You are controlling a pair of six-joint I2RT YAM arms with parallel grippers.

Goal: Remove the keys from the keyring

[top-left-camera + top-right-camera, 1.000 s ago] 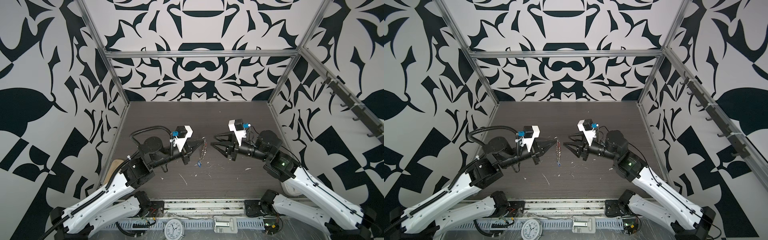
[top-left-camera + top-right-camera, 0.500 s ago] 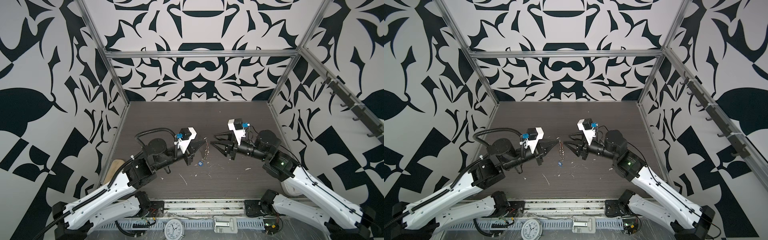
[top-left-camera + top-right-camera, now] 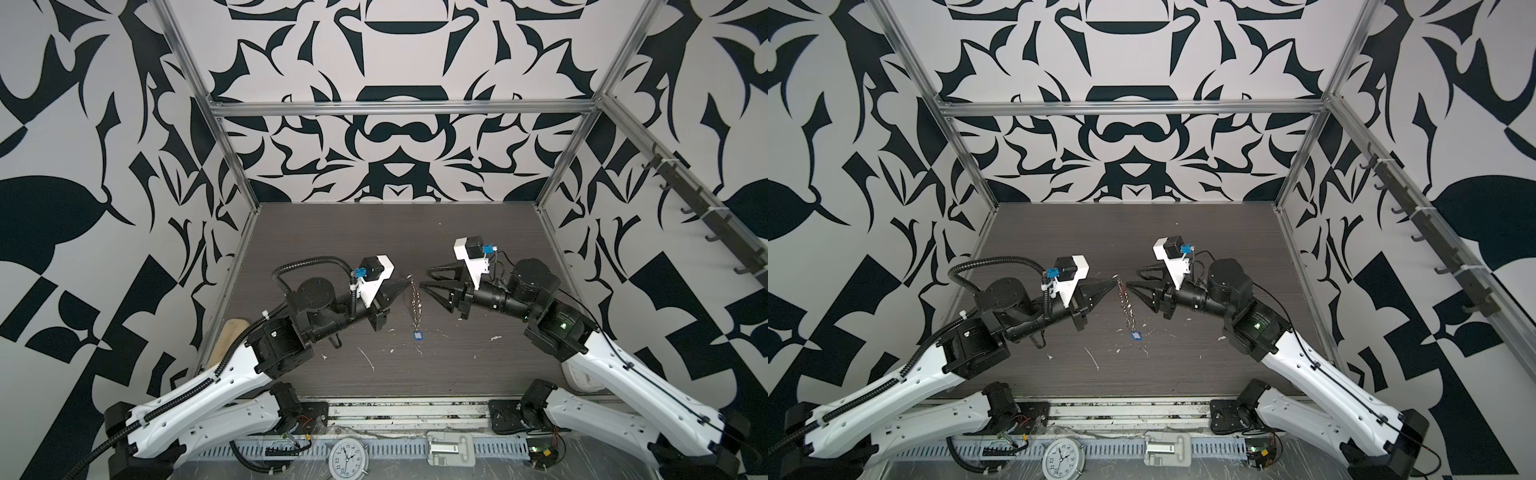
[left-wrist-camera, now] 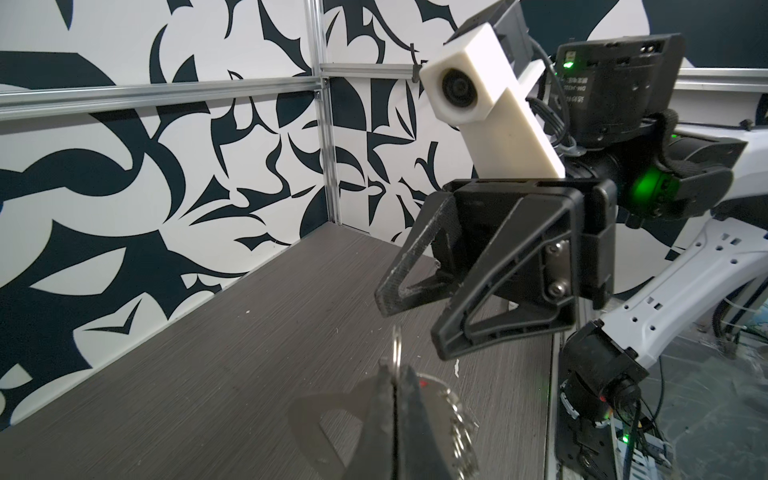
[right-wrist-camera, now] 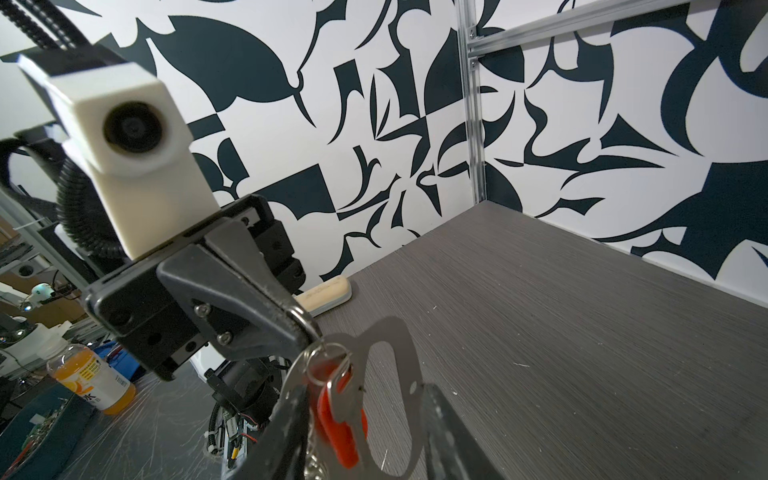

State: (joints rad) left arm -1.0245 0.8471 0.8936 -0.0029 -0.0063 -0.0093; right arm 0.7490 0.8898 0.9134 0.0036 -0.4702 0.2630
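The table (image 3: 374, 232) is showing bare dark woodgrain with pale scuffs. The left gripper (image 3: 406, 281) is pinching fully closed on a small ring at the top corner of the keyring (image 5: 390, 330). The pale plate is hanging from it above the table's middle, edge-on in both top views. Its long axis is running down from the fingertips toward the tabletop, and its oblong slot is showing in both wrist views. The right gripper (image 3: 425, 277) is facing it from just beside, jaws partway apart and gripping nothing. A beige wooden board (image 5: 328, 294) is lying by the left wall, partly hidden behind the left arm. Off the table, an orange drink bottle (image 5: 89, 376) is showing a blurred, cut-off label – only a "K" is reading clearly. The keys (image 3: 1128, 312) are dangling along the plate's edge, too small to count. A red tag (image 5: 340, 428) is hanging blurred near the top, and a blue tag (image 3: 417, 336) at the lowest end – whether it is touching the table I cannot tell
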